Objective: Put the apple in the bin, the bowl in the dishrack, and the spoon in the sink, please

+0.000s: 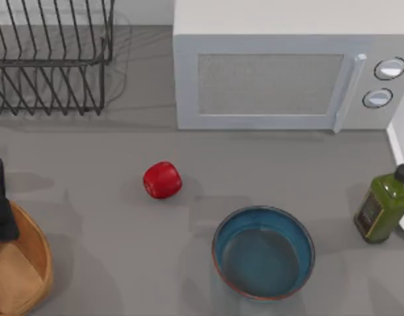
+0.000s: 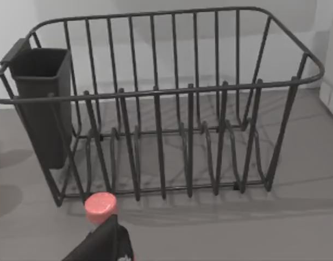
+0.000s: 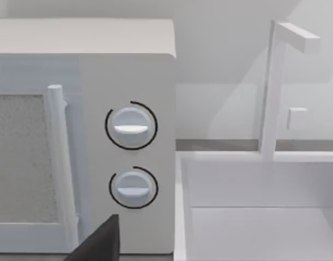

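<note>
Top view has the apple (image 1: 162, 180) lying on the grey bench (image 1: 109, 250), out in front of the microwave (image 1: 281, 79) and a little beyond its left corner. Nothing touches it, so I judge the task barely begun. The bowl (image 1: 263, 252) stands upright nearer the front edge than the microwave and below its middle, well apart from the apple. The bin (image 1: 30, 263) sits far to the microwave's left at the bench's front-left corner, and the dishrack (image 1: 47, 62) stands just left of the microwave at the back. An olive-oil bottle (image 1: 383, 205) stands before the microwave's right end, and the sink (image 3: 253, 217) begins right beside that end in my right wrist view. I cannot find the spoon. My left hand (image 1: 0, 204) hangs dark over the bin's far rim; I cannot tell whether its fingers are open or closed, and it carries nothing I can make out. From it the apple lies toward the microwave, across bare bench, so I judge my left arm the nearer one and the apple a sensible first pick, the bin being right under that hand. The apple is roundish, so no long axis constrains the grasp. My right hand (image 3: 98, 242) sits parked facing the microwave's dials, fingers' state unclear.
</note>
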Tool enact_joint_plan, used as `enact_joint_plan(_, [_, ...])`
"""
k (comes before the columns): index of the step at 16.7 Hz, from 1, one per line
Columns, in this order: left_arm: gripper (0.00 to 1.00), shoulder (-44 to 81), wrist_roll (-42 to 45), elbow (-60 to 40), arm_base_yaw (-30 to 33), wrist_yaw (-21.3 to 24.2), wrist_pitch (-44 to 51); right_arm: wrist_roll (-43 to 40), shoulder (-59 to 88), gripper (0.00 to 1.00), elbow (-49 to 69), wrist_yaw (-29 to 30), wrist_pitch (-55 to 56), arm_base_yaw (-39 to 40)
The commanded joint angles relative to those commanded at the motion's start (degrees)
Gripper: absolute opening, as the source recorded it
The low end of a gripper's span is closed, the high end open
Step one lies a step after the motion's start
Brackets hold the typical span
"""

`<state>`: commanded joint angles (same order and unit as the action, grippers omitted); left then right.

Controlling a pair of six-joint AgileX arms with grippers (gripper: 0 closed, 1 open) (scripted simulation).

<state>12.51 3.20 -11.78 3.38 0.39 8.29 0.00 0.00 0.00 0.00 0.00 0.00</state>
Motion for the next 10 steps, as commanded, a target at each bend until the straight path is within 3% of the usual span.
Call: enact_joint_plan(10, [1.00, 56.38, 12.43, -47.59, 13.17, 1.51, 32.23, 0.00, 0.00, 1.00, 0.00, 0.00, 0.00, 0.00])
